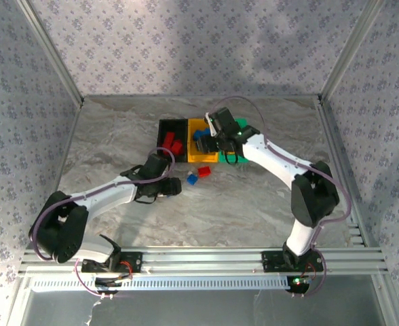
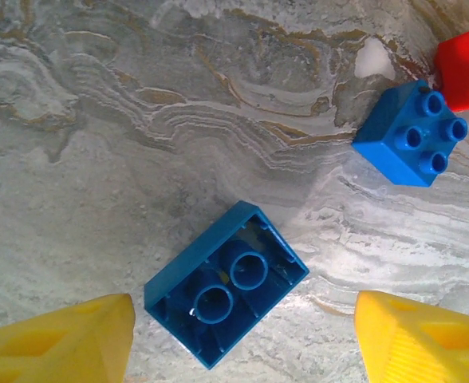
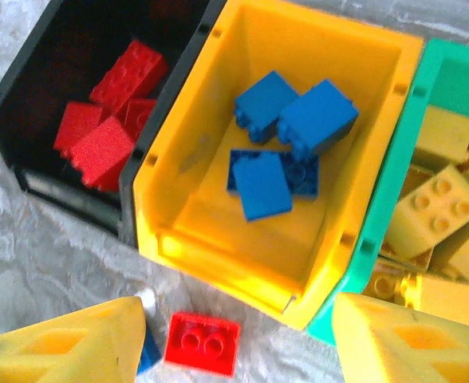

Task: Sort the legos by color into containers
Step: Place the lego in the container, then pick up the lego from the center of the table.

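In the left wrist view an upside-down blue lego (image 2: 226, 283) lies on the marble table between my left gripper's (image 2: 244, 341) open yellow fingers, untouched. Another blue lego (image 2: 414, 136) and a red lego (image 2: 466, 68) lie further off. My right gripper (image 3: 238, 345) hangs open and empty over the near edge of the yellow container (image 3: 218, 219), which holds blue legos (image 3: 298, 120). The black container (image 3: 167, 104) holds red legos (image 3: 107, 120). The green container (image 3: 386, 207) holds yellow legos (image 3: 438, 199). A red lego (image 3: 202, 343) lies on the table below the right gripper.
From above, the three containers (image 1: 198, 157) stand side by side mid-table, with the right gripper (image 1: 203, 139) over them and the left gripper (image 1: 167, 189) just in front. Loose blue (image 1: 192, 180) and red (image 1: 203, 170) legos lie between. Metal frame posts and patterned walls enclose the table.
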Robot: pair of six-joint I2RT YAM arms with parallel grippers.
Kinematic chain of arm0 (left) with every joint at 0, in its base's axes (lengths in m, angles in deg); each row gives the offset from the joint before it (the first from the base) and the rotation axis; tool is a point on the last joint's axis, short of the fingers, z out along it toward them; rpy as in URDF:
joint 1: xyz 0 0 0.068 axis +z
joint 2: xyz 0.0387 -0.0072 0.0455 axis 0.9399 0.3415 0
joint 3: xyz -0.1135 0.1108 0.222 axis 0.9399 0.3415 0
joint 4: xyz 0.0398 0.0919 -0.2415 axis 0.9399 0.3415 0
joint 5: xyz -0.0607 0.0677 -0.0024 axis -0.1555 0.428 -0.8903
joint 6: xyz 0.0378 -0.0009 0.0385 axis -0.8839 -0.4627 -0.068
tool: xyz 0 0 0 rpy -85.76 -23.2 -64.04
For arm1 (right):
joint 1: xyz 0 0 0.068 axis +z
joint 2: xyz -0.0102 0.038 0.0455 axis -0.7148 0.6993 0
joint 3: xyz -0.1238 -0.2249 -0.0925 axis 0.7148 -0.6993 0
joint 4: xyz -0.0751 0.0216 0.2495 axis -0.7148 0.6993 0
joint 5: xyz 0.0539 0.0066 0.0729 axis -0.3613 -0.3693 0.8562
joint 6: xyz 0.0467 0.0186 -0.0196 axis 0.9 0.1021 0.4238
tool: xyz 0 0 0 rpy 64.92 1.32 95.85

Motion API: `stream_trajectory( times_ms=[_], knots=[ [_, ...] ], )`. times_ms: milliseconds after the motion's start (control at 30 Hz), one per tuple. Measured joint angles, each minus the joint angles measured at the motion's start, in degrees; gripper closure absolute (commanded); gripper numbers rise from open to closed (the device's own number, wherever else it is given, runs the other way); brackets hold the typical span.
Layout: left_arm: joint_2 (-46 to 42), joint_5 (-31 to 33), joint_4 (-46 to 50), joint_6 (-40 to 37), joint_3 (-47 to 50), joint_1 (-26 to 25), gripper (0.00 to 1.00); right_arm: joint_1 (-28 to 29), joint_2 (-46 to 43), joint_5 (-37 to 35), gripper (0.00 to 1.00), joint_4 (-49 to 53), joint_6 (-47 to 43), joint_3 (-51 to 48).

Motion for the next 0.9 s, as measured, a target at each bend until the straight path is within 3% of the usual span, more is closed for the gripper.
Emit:
stream_trajectory(
  times_ms=[233,467,600,700,900],
  knots=[
    [5.6,0.83,3.08,-2.01,-4.59,-0.15,0.28,0.07,-4.87,-0.33,0.35,-2.54,0.26,-11.43],
    [11.04,3.69,8.07,-4.28,-9.62,-0.81,0.3,0.07,-8.24,-1.55,0.35,-3.19,0.24,-15.76],
    [13.51,4.66,9.66,-5.05,-11.02,-1.7,0.37,0.07,-9.64,-2.08,0.35,-4.35,0.24,-17.27],
    [14.93,6.03,10.6,-5.6,-11.98,-2.89,0.48,0.07,-10.32,-2.6,0.35,-4.72,0.22,-18.16],
    [15.21,6.32,11.69,-5.7,-13.44,-4.2,0.5,-0.33,-11.91,-3.17,0.35,-4.92,0.2,-19.67]
  ],
)
